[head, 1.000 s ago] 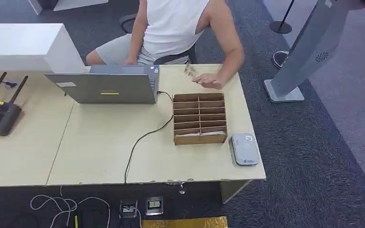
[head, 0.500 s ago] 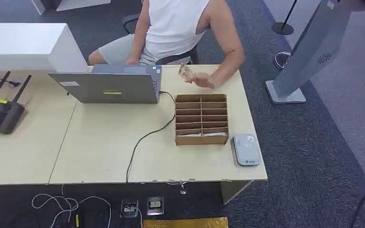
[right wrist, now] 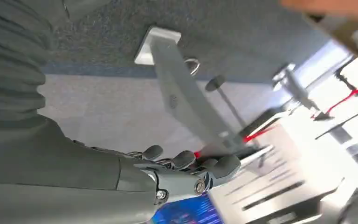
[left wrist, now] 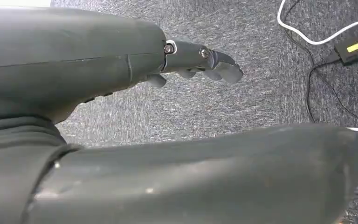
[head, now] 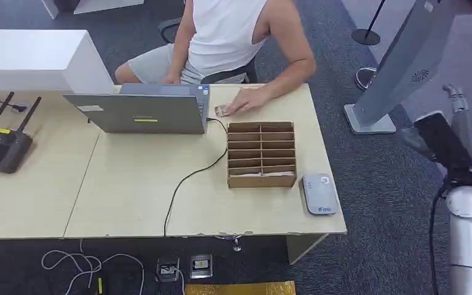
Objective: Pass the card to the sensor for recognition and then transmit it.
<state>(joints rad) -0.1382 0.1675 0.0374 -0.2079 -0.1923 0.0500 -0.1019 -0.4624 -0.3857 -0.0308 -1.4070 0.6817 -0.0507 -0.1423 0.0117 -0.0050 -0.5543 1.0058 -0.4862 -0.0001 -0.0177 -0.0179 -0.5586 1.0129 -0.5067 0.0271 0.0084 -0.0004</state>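
1. Silver and dark grey, the right arm rises at the right side of the head view, beyond the desk's (head: 129, 203) edge; the right hand (head: 452, 117) is lifted above the carpet (head: 381, 184) near the base of a grey stand (head: 399, 67), with fingers loosely spread and nothing in them.
2. From the right wrist view, the fingers (right wrist: 186, 161) are a little bent, not closed, and hold nothing.
3. The left hand (left wrist: 200, 58) hangs above the grey carpet; its fingers are curled only slightly, apart from each other, and empty. Cables (left wrist: 317, 70) lie on the floor nearby.
4. The grey sensor (head: 317, 192) lies flat on the desk just beside the right side of the cardboard organizer (head: 261, 153).
5. The organizer has two columns of narrow slots. Light, flat pieces show in the nearest slots; the other slots look dark, and I cannot tell what is inside.
6. The card (head: 222, 111) is at the far side of the desk, under the fingers of a seated person's hand (head: 246, 101), between the laptop (head: 138, 110) and the organizer.
7. A black router (head: 0, 144) stands at the desk's left end.
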